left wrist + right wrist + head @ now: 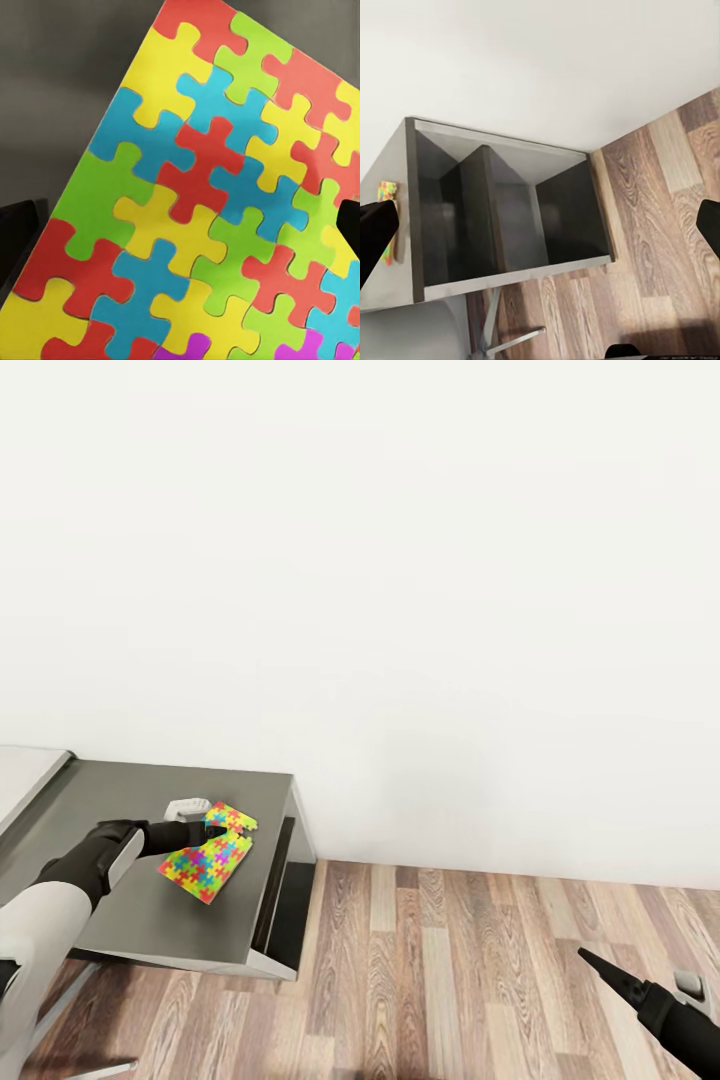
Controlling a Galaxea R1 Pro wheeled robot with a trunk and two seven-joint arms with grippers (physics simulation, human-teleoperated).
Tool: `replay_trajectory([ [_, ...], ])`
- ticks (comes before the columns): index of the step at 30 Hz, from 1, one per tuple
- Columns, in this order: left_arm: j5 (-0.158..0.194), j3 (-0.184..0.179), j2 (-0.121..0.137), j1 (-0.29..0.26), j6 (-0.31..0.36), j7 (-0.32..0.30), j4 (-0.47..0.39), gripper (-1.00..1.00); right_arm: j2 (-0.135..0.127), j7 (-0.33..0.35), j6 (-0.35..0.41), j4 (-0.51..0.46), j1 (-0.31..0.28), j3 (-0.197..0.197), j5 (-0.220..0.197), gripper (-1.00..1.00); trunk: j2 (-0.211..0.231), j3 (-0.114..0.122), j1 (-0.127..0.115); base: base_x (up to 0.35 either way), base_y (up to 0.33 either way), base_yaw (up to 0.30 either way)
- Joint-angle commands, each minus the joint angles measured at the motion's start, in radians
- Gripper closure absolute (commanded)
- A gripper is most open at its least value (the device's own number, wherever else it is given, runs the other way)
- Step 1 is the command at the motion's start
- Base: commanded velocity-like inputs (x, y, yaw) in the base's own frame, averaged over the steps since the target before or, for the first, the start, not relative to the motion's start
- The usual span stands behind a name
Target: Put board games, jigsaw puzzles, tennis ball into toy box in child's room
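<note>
The left gripper (pixel 212 830) hovered over a jigsaw puzzle (pixel 208 851) lying flat on the table (pixel 120 800), near its far right edge; whether its fingers were spread could not be told. Right of the table, above open plank floor (pixel 470 970), the right gripper (pixel 600 966) hung with fingers spread.

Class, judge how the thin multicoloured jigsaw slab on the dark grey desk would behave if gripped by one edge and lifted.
The multicoloured jigsaw slab looks thin and flat, so probably light. Its interlocking pieces might flex or separate. Lying flat on the dark grey desk, it should slide, not roll.
</note>
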Motion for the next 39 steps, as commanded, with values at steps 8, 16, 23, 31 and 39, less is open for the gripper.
replay_trajectory([
  [8, 0.011, -0.007, 0.001, 0.000, 0.007, 0.001, -0.001, -1.00, -0.001, -0.001, 0.010, -0.001, -0.002, -0.001, -0.004, -1.00, -0.002, -0.001, 0.001, 0.000, -0.001, 0.000],
  [16, 0.006, -0.008, 0.002, 0.000, 0.011, -0.117, -0.001, -1.00, -0.001, -0.001, 0.010, -0.001, -0.002, -0.001, -0.004, -1.00, -0.002, -0.001, 0.001, 0.000, 0.000, 0.000],
  [23, 0.006, -0.007, 0.006, 0.000, 0.022, -0.147, -0.001, -1.00, -0.001, -0.001, 0.010, -0.002, -0.002, -0.001, -0.005, -1.00, -0.002, -0.001, 0.001, 0.000, 0.000, 0.000],
  [31, 0.006, -0.007, 0.009, 0.000, 0.027, -0.150, -0.001, -1.00, -0.001, -0.001, 0.010, -0.002, -0.002, -0.001, -0.005, -1.00, -0.002, -0.001, 0.001, 0.000, 0.000, 0.000],
  [39, 0.006, -0.008, 0.011, 0.000, 0.028, -0.170, -0.001, -1.00, -0.001, -0.001, 0.008, -0.002, -0.002, -0.001, -0.005, -1.00, -0.002, -0.001, 0.001, 0.000, 0.000, 0.000],
])
